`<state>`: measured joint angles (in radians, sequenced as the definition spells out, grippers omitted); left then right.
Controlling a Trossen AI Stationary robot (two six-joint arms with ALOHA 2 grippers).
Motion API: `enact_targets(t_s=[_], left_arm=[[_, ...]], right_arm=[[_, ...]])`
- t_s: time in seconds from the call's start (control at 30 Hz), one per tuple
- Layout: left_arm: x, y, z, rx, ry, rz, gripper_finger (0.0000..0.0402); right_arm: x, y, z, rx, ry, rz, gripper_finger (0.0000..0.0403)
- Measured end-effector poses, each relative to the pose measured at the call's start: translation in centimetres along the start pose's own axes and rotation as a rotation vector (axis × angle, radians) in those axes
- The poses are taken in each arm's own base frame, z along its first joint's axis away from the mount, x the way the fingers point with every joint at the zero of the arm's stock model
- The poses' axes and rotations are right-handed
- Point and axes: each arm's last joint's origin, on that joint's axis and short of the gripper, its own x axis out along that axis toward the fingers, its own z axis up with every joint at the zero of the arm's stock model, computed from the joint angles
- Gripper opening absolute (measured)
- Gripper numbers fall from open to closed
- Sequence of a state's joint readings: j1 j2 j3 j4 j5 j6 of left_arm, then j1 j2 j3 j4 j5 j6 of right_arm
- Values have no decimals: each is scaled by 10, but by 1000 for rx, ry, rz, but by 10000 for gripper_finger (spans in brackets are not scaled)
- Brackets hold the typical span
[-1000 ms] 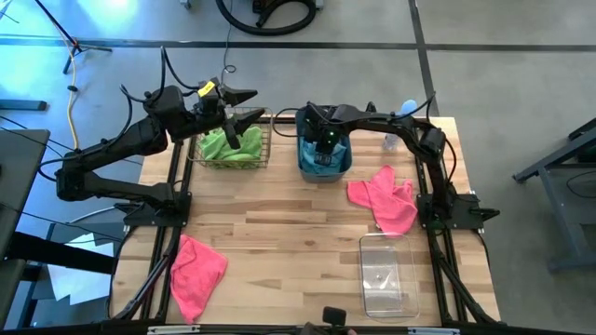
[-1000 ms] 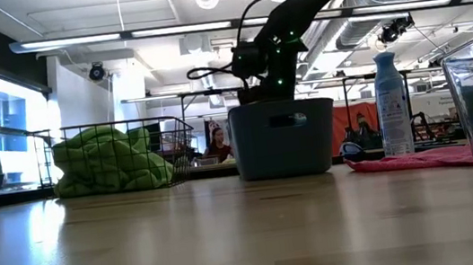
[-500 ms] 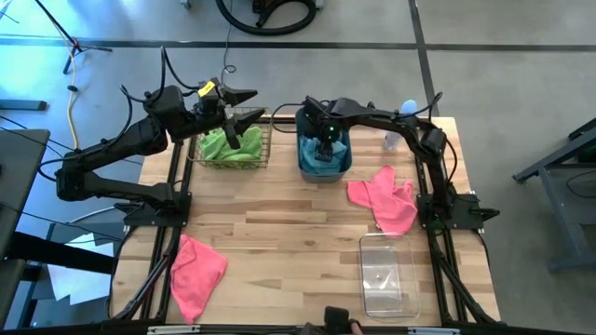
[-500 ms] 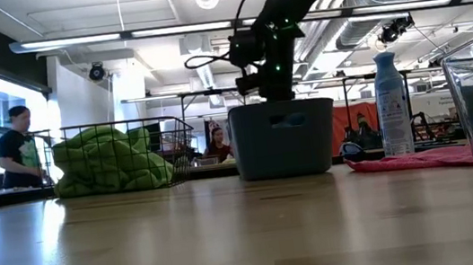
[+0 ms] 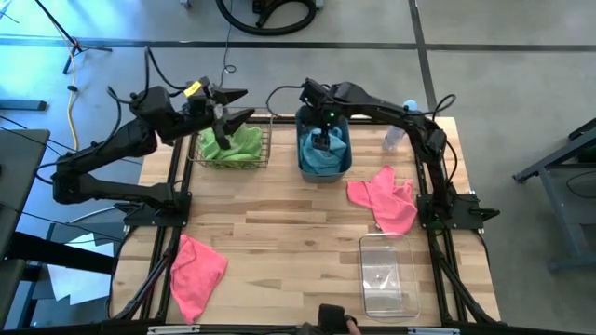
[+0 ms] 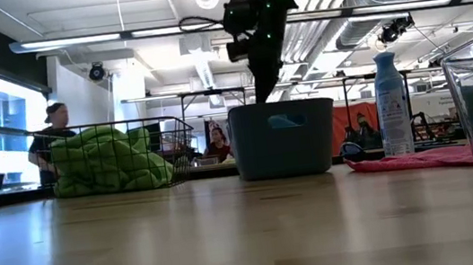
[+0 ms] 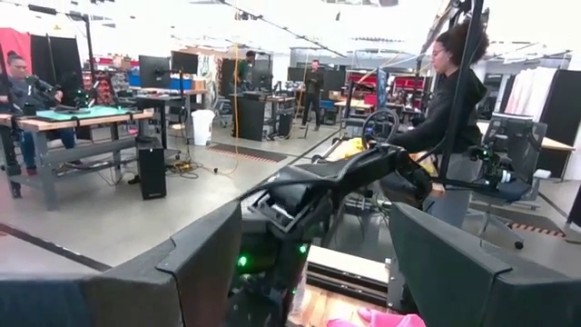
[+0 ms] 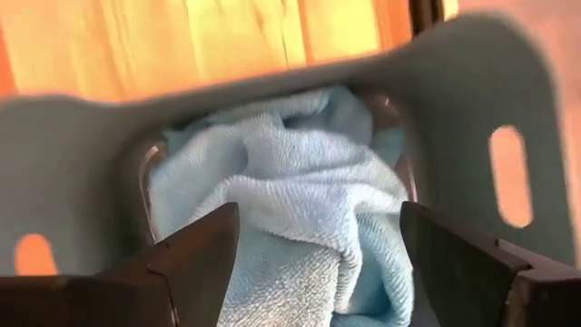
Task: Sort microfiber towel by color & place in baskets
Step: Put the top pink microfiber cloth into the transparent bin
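We see the right tool [image 5: 319, 141] hanging over the slate-blue tub [image 5: 325, 166] at about twelve o'clock on the worktop [image 5: 279, 233]; its fingers [image 8: 195, 259] stand spread, with nothing pinched between them, and a light blue towel [image 8: 290, 209] lies bunched inside the tub below them; in the low view the right arm [image 6: 256, 30] reaches down to the tub's rim from above.

The left tool [image 5: 226, 121] sits above the back edge of the wire basket [image 5: 262, 157] at about eleven o'clock; its fingers are spread as well and hold nothing; the basket holds crumpled green towels [image 5: 233, 144], which in the low view pile up to its rim [image 6: 109, 162].

A pink towel [image 5: 386, 200] lies loose on the worktop at about three o'clock, between the tub and the clear bin [image 5: 386, 274]; the bin stands at about five o'clock, near the front edge; we cannot tell whether the pink seen through its wall in the low view lies inside it or behind it; a second pink towel [image 5: 197, 270] lies at about seven o'clock, well apart from the first.

A pale spray bottle [image 6: 390, 104] stands at about one o'clock, just beside the tub.

Beyond the worktop, people [image 7: 445, 82] show in the room behind.
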<state>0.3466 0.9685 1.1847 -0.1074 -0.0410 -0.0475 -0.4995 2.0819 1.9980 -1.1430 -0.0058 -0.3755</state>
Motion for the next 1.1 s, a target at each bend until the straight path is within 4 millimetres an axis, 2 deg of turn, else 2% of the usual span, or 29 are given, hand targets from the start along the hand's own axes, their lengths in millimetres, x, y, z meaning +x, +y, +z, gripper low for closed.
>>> enact_targets(t_s=[0.1, 0.23, 0.33, 0.57, 0.83, 0.93, 1.1], left_arm=[[-7, 0, 2, 3, 3, 1, 266], [-9, 0, -4, -1, 72, 0, 266], [-9, 1, -11, -23, 134, 1, 266], [-10, 0, -34, -77, 173, -52, 266], [-21, 1, -57, -144, 91, -91, 266], [-27, 1, -66, -169, 51, -115, 266], [-36, 2, -75, -205, 25, -118, 266]], right_arm=[[-10, -1, 5, 21, -44, 17, 300], [-23, 3, 7, 86, -84, 150, 300], [-37, 18, 6, 85, -86, 228, 300], [-85, 60, -2, 33, -94, 254, 300], [-133, 81, -22, 93, -79, 155, 300], [-141, 85, -32, 130, -27, 107, 300], [-140, 95, -43, 175, 29, 79, 300]])
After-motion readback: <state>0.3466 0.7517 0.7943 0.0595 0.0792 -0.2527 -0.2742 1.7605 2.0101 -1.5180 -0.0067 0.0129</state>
